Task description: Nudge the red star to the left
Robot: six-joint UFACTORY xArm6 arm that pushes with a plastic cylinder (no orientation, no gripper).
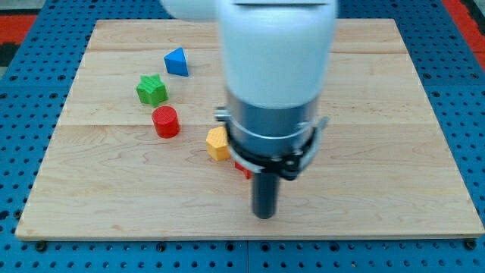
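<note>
The red star (242,168) is almost wholly hidden behind the arm; only a small red sliver shows just right of the yellow block (217,143). My tip (264,216) is on the board below and slightly right of that red sliver, close to it; contact cannot be told. A red cylinder (165,121), a green star (151,89) and a blue triangular block (176,62) lie to the view's upper left of the tip.
The wooden board (394,152) lies on a blue pegboard surface (470,91). The arm's white and grey body (273,83) covers the board's middle and hides what is behind it.
</note>
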